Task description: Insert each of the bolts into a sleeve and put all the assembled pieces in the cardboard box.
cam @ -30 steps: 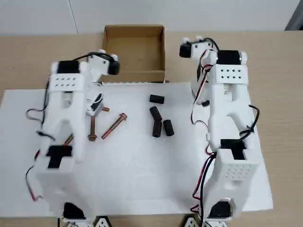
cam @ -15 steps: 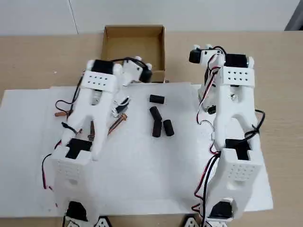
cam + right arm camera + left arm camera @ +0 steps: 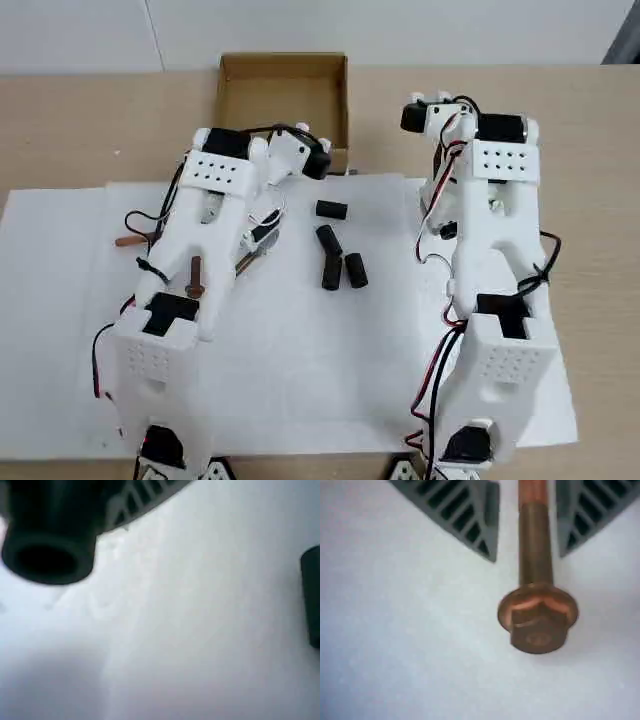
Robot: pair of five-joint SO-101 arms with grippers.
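Note:
In the left wrist view a copper bolt [image 3: 538,620] lies on the white sheet. Its shaft runs between the two dark fingers [image 3: 465,515] of my left gripper [image 3: 527,510], which is open and straddles it. From above, that gripper [image 3: 256,236] hangs over the bolt [image 3: 246,263] left of the sleeves. My right gripper [image 3: 75,510] is shut on a black sleeve [image 3: 50,540], held just above the sheet with its hollow end toward the camera. In the high view it sits under the right arm [image 3: 443,228]. Several black sleeves [image 3: 330,272] lie mid-sheet. The cardboard box [image 3: 283,62] stands at the back.
Two more bolts lie near the left arm, one [image 3: 195,276] beside its body and one [image 3: 130,240] farther left. Another sleeve [image 3: 312,597] shows at the edge of the right wrist view. The white sheet [image 3: 300,380] is bare toward the front.
The left arm swung right from the sheet's left side and came down over a bolt. The right arm shifted slightly right and has kept still since.

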